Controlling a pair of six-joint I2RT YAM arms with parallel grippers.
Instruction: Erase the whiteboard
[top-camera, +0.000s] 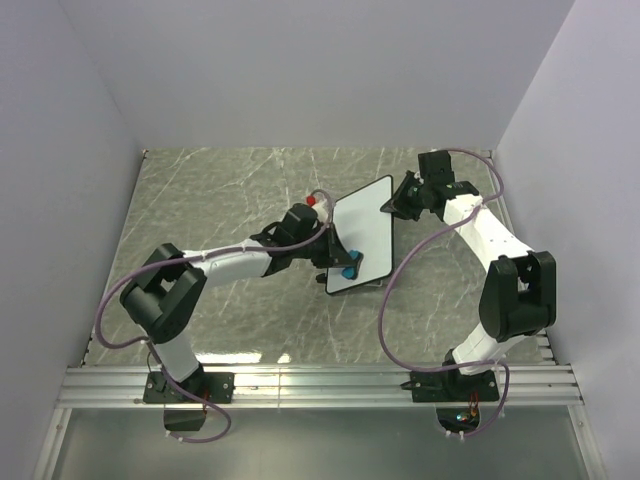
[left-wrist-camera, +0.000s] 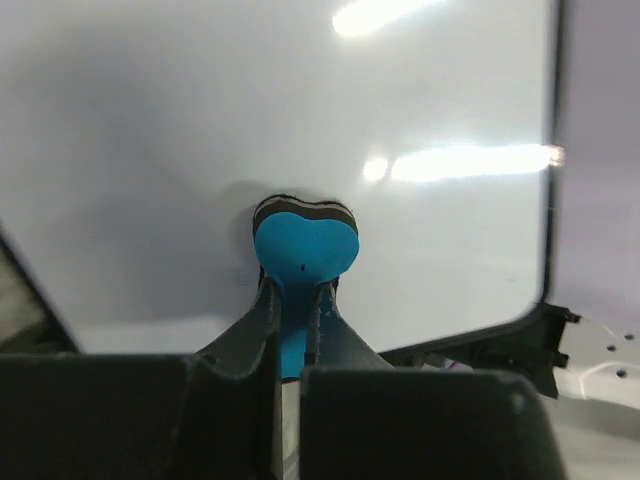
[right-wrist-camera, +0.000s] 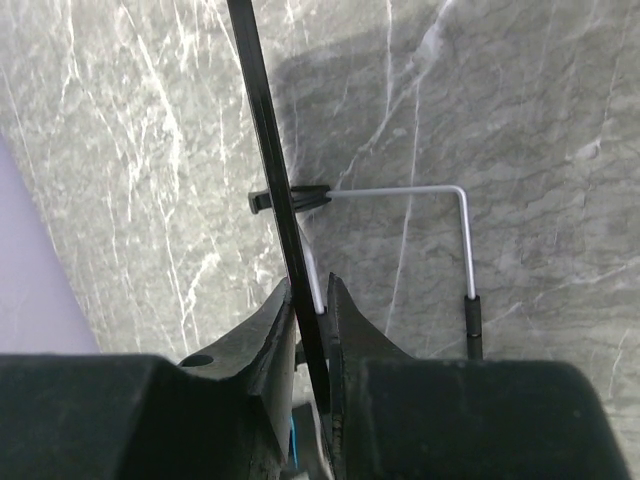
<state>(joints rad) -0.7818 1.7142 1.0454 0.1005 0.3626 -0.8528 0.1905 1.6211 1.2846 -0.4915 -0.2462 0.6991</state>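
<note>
While the left gripper (left-wrist-camera: 296, 292) pinches the blue eraser (left-wrist-camera: 305, 245) against the whiteboard (top-camera: 362, 228), which sits just right of centre in the top view, the right gripper (right-wrist-camera: 310, 290) is closed narrowly on the whiteboard's thin black rim at its upper right corner.

Top cam: high at near edge, looks down on table (top-camera: 200, 200). Wrist cams v. close, share whiteboard (left-wrist-camera: 200, 120): L face-on, R edge-on.
</note>
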